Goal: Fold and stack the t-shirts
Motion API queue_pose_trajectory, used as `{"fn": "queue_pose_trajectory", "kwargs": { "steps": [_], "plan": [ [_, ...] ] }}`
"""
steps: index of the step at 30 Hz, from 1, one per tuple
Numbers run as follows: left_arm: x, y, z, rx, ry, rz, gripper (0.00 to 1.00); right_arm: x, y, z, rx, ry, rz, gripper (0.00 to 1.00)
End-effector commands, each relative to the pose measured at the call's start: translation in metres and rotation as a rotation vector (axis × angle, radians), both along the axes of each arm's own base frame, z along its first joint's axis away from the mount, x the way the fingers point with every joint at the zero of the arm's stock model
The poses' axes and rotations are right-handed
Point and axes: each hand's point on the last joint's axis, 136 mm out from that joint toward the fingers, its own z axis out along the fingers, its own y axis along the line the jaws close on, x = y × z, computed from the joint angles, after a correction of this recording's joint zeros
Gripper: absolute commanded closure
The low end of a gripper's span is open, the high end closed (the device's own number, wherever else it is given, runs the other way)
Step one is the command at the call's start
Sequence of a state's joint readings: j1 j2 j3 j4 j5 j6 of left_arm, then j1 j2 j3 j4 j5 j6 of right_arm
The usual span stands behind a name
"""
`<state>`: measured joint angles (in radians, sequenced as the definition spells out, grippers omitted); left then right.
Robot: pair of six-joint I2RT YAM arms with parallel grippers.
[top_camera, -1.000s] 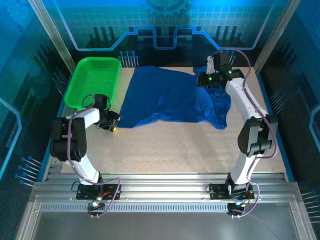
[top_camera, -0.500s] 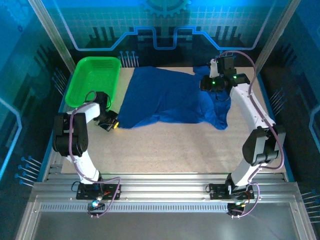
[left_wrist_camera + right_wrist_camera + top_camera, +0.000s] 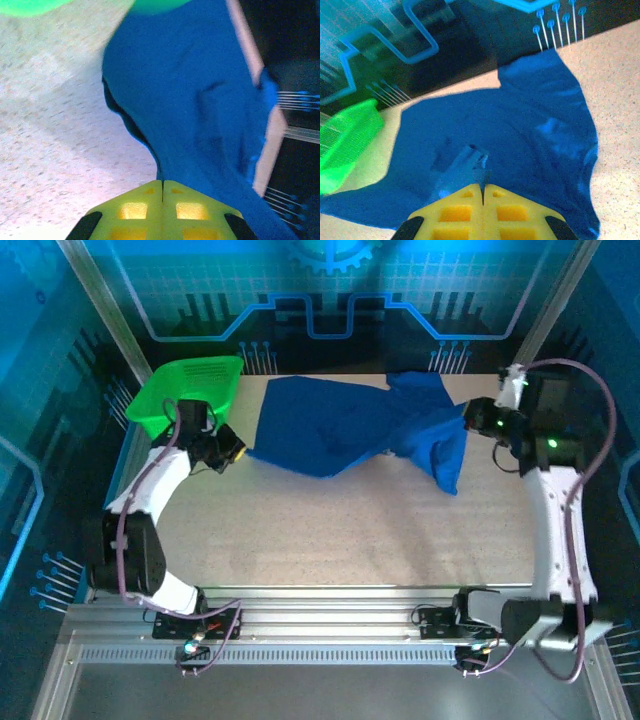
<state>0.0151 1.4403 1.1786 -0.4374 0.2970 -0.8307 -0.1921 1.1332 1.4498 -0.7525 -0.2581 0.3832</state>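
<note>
Left end effector [image 3: 233, 449], loose beside the t-shirt [image 3: 340, 425] a second ago, has shut on its left edge. Right end effector [image 3: 470, 422] pinches the opposite side, jaws closed on cloth. The left arm has risen and the right has swung outward, so the t-shirt now spans between them, apparently lifted partly off the tabletop [image 3: 350, 540], though how far is hard to judge. I read this as stretching it flat before folding.
</note>
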Motion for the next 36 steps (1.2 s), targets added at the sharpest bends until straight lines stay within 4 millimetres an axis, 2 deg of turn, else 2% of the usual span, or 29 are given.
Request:
{"fn": "queue_pose_trajectory", "kwargs": {
  "steps": [1, 4, 8, 10, 13, 17, 21, 25, 30, 33, 36],
  "plan": [
    [-0.003, 0.001, 0.04, 0.007, -0.089, -0.02, 1.0, -0.019, 0.007, 0.013, 0.064, -0.026, 0.041, 1.0],
    [-0.007, 0.001, 0.056, 0.011, -0.12, -0.026, 1.0, -0.028, 0.007, 0.019, 0.063, -0.033, 0.05, 1.0],
    [-0.013, -0.002, 0.05, -0.008, -0.109, -0.036, 1.0, -0.035, 0.008, 0.021, 0.08, -0.038, 0.055, 1.0],
    [-0.018, -0.003, 0.056, -0.016, -0.127, -0.036, 1.0, -0.042, 0.013, 0.031, 0.087, -0.06, 0.075, 1.0],
    [-0.028, -0.002, 0.085, 0.011, -0.204, -0.039, 1.0, -0.059, 0.018, 0.052, 0.061, -0.101, 0.092, 1.0],
    [-0.041, 0.006, 0.144, 0.074, -0.343, -0.019, 1.0, -0.078, 0.019, 0.087, 0.041, -0.16, 0.081, 1.0],
    [-0.037, 0.014, 0.203, 0.117, -0.476, 0.017, 1.0, -0.079, 0.014, 0.126, 0.018, -0.264, 0.045, 1.0],
    [-0.008, 0.011, 0.242, 0.106, -0.561, 0.003, 1.0, -0.057, 0.013, 0.156, 0.047, -0.33, 0.074, 1.0],
    [0.046, 0.0, 0.277, 0.08, -0.643, -0.043, 1.0, -0.009, 0.001, 0.181, 0.048, -0.369, 0.095, 1.0],
    [0.081, -0.011, 0.295, 0.051, -0.684, -0.092, 1.0, 0.031, -0.003, 0.192, 0.038, -0.387, 0.126, 1.0],
    [0.122, -0.021, 0.3, 0.008, -0.696, -0.133, 1.0, 0.076, -0.014, 0.194, 0.038, -0.394, 0.127, 1.0]
  ]
}}
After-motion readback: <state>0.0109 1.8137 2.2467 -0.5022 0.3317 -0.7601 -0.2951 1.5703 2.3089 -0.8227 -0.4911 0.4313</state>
